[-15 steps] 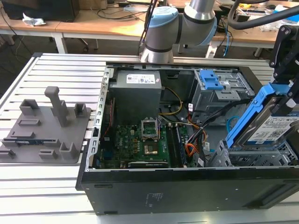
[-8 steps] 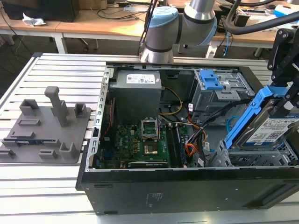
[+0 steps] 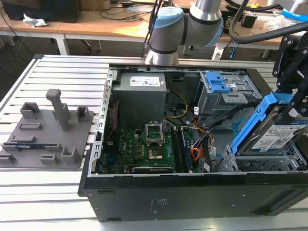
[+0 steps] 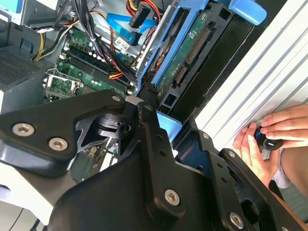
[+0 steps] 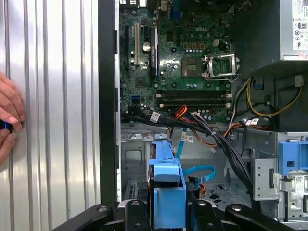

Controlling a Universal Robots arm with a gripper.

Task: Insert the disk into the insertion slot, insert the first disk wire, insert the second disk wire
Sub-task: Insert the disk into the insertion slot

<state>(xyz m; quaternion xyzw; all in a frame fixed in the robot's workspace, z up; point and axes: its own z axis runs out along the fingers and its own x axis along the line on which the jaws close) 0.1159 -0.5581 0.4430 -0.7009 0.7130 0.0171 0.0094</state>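
Claw (image 3: pixel 290 103) pinches the disk (image 3: pixel 276 132) by its blue carrier, holding it tilted just above the slot (image 3: pixel 260 163) at the exterior view's right end of the case (image 3: pixel 192 197); second wire (image 5: pixel 197 171) loops nearby.

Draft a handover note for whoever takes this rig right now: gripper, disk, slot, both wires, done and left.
Gripper: fingers shut on the disk, at its blue carrier.
Disk: tilted, low end at the insertion slot, not seated.
First disk wire: beside the motherboard, not on the disk.
Second disk wire: looped inside the case, not on the disk.
Done: disk in grasp at the slot.
Left: seat disk, plug both wires.
A person's hand rests on the table beside the case.
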